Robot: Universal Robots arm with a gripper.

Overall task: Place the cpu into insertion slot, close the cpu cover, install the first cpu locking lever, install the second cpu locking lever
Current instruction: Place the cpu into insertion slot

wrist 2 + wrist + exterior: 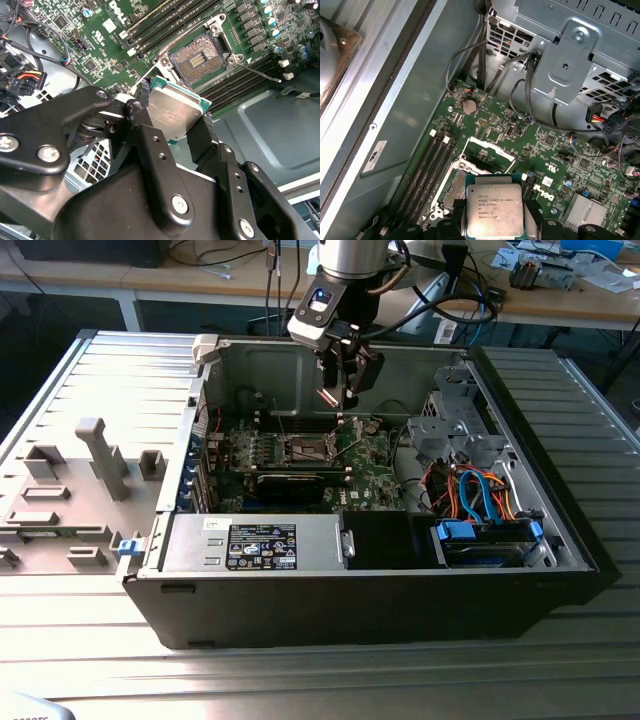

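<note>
Exterior view, tool: we've got the gripper (338, 390) hanging inside the open computer case (350, 605), clamped on the cpu (326, 395).
Exterior view, target: the insertion slot (308, 448) sits on the green motherboard (370, 465), below the chip and apart from it.
Exterior view, case contents: motherboard, silver power supply (250, 545), a blue drive bay (485, 540), and orange and blue cables (480, 490).
Second wrist view, grip: two black fingers (145, 135) pinch the cpu (172, 110) on opposite edges, with the metal top facing us.
Second wrist view, slot contents: the insertion slot (197, 57) holds nothing and its contact field is bare; a thin locking lever (260, 72) juts out beside it.
Second wrist view, risk: we'd say a tilted or off-centre descent could crush those contacts, because the edge grip leaves little margin.
First wrist view, chip: the cpu (494, 210) is up close, partly covering the insertion slot (452, 190).
First wrist view, cover: the cpu cover (489, 150) looks swung open beyond the socket.
First wrist view, risk: we judge that a chip slipping free would land crooked on the socket or the board.
</note>
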